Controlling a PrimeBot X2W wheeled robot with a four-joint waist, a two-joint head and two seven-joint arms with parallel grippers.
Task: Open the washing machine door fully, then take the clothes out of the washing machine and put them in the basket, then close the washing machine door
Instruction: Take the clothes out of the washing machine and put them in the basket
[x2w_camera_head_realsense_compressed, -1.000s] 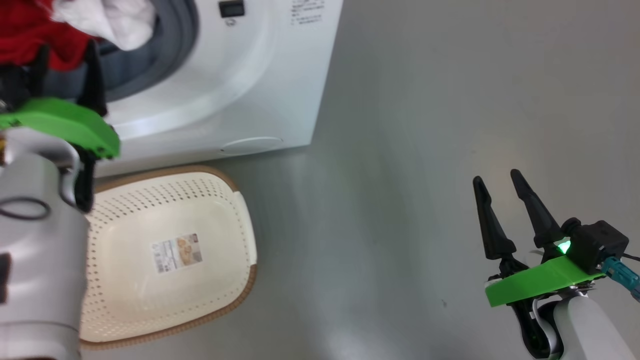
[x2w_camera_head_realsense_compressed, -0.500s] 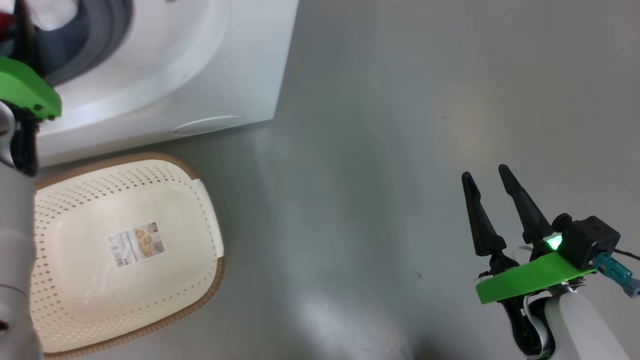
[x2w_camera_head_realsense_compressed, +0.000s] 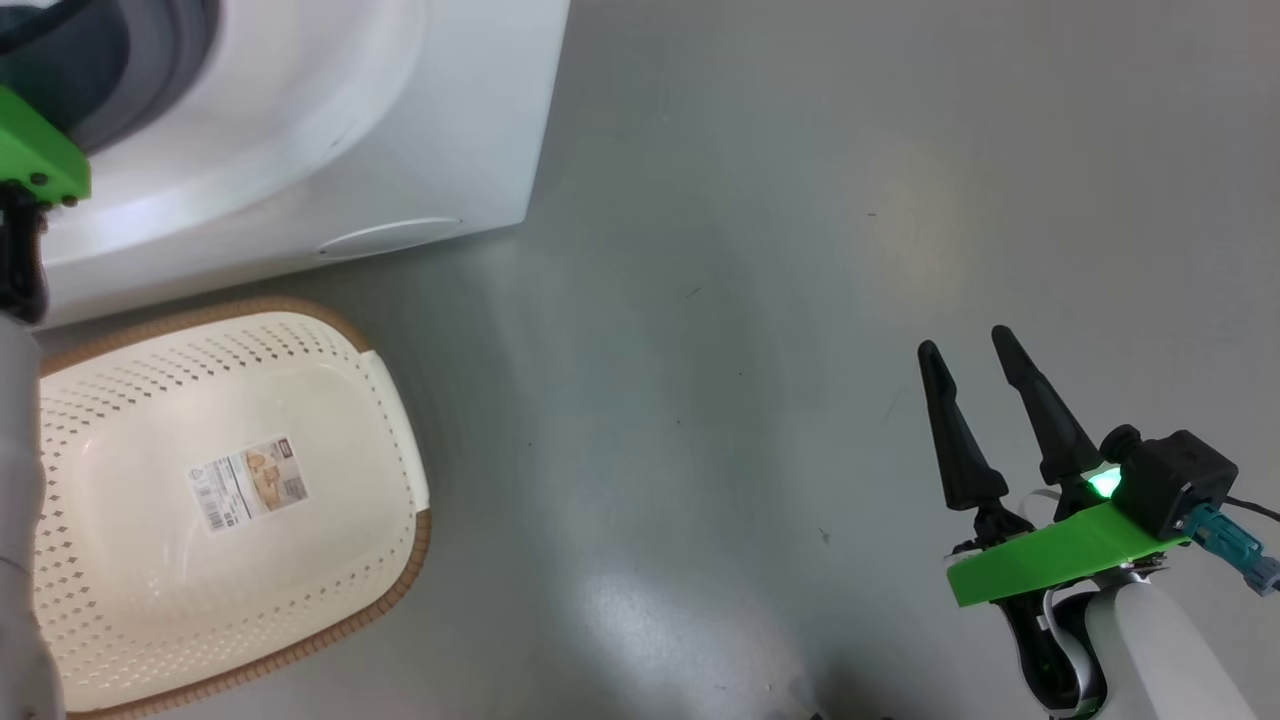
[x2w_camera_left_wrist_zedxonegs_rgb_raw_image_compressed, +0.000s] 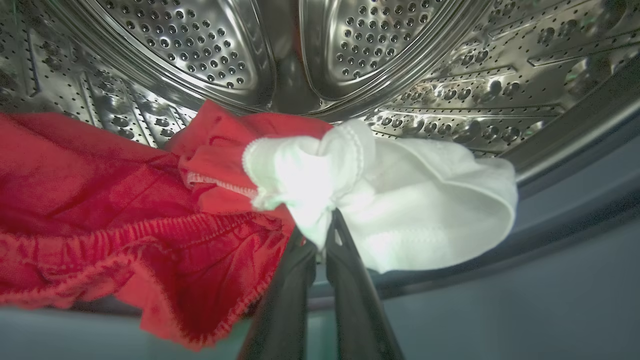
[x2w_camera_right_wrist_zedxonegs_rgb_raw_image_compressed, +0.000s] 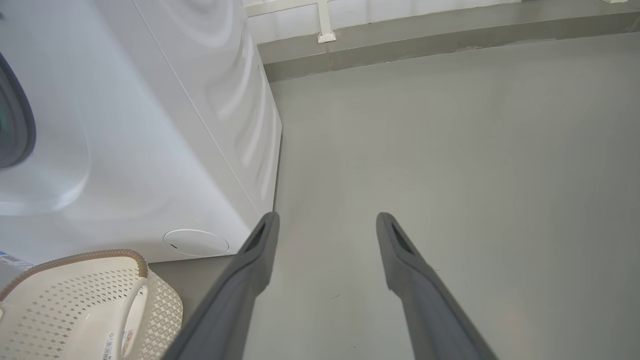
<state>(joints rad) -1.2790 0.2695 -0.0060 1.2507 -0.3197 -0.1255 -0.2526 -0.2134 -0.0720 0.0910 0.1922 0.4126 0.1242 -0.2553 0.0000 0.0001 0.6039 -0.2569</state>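
Pinches a fold of the white cloth (x2w_camera_left_wrist_zedxonegs_rgb_raw_image_compressed: 425, 215) with the left gripper (x2w_camera_left_wrist_zedxonegs_rgb_raw_image_compressed: 322, 222), fingers pressed nearly together on the fabric, just inside the washing machine (x2w_camera_head_realsense_compressed: 330, 120) at the mouth of its perforated steel drum (x2w_camera_left_wrist_zedxonegs_rgb_raw_image_compressed: 200, 50). Finds the red garments (x2w_camera_left_wrist_zedxonegs_rgb_raw_image_compressed: 100, 200) bunched against that cloth and touching it, with an elastic hem hanging over the drum's front lip toward the grey gasket (x2w_camera_left_wrist_zedxonegs_rgb_raw_image_compressed: 590, 200). Holds the right gripper (x2w_camera_head_realsense_compressed: 963, 340) open, fingers well apart and clasping nothing, over bare grey floor (x2w_camera_head_realsense_compressed: 800, 200) well away from the washing machine, past its front right corner. Has the basket (x2w_camera_head_realsense_compressed: 150, 350) on the floor just in front of the washing machine, brown rim near the white front panel and close to the small round flap (x2w_camera_head_realsense_compressed: 390, 237), a paper label (x2w_camera_head_realsense_compressed: 247, 482) stuck to its bottom. Carries the left arm's green bracket (x2w_camera_head_realsense_compressed: 35, 160) at the edge of the washing machine's opening in the head view.
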